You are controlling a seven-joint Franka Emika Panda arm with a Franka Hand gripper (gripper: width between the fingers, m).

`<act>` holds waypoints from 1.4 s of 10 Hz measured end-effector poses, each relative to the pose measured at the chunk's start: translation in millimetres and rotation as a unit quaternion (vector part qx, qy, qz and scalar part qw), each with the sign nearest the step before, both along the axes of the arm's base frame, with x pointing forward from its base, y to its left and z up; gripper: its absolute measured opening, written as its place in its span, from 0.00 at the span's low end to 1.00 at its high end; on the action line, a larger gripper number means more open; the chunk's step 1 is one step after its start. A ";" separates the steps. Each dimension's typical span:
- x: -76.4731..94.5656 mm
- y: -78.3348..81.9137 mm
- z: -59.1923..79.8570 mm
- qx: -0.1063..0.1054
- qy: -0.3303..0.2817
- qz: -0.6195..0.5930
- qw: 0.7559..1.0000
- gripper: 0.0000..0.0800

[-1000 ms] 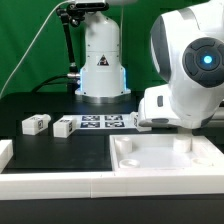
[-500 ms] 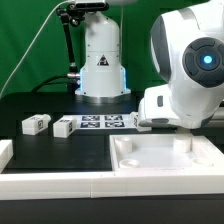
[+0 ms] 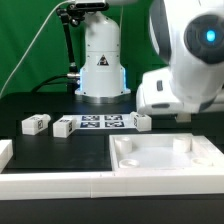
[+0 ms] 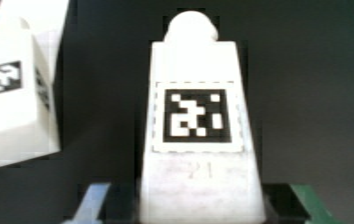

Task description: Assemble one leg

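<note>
The gripper (image 4: 195, 203) clasps a white tagged leg (image 4: 195, 110) between its two fingers. A second tagged leg (image 4: 14, 90) lies near it on the dark surface (image 4: 316, 90).

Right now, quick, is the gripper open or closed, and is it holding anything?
Gripper: closed on the leg, clamping it by its two sides.
</note>
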State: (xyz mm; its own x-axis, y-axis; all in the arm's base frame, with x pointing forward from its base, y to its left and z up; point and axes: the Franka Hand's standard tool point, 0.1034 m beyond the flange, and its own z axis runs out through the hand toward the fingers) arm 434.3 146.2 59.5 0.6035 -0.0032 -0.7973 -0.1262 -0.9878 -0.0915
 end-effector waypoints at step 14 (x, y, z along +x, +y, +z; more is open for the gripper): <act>79.5 -4.6 53.1 -0.013 -0.454 0.016 0.891 0.36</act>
